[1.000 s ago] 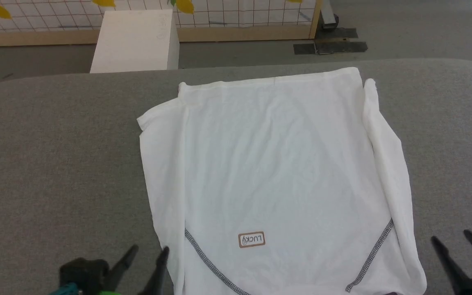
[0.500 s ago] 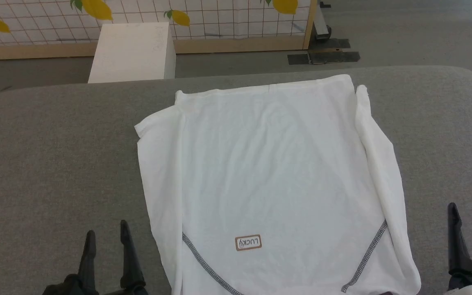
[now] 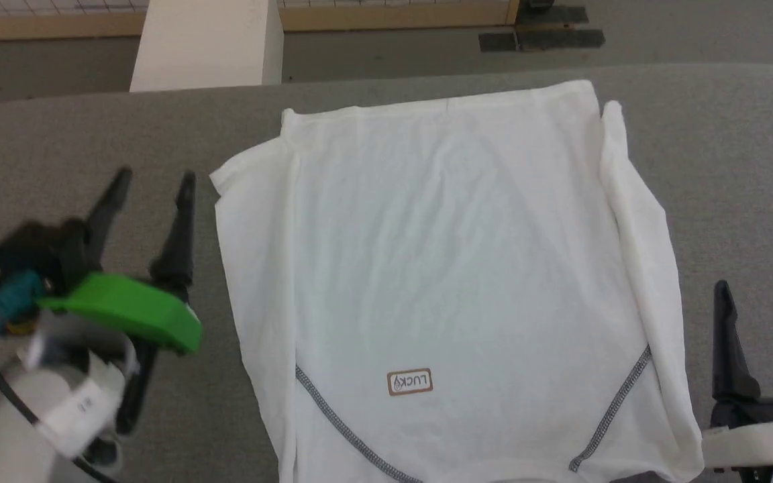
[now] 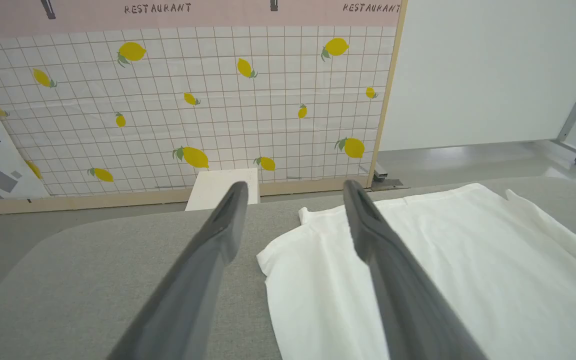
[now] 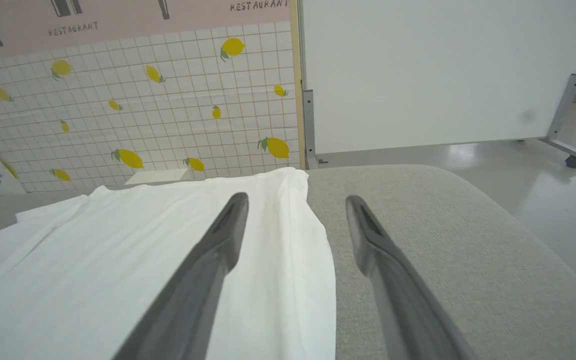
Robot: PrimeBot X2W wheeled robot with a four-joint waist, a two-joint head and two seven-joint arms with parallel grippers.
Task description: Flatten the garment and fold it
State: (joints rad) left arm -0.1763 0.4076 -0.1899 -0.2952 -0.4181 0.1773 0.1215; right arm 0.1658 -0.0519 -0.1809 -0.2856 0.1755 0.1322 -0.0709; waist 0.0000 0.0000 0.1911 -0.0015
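The white garment lies spread on the grey table, both sleeves folded in along its sides, the "LUCKY" patch and grey seams near my edge. My left gripper hovers open, raised, just left of the garment's left sleeve. In the left wrist view the garment lies ahead and right of the open left gripper. My right gripper stands open beside the garment's right sleeve. In the right wrist view the garment runs under the left finger of the right gripper. Neither gripper holds anything.
A rigid white box stands on the floor behind the table's far edge. A lemon-patterned tiled panel and a white partition stand beyond. Bare grey table surface lies left and right of the garment.
My left gripper has risen and moved forward along the garment's left side. My right gripper has moved slightly forward. The head camera has tilted down, shifting the whole picture.
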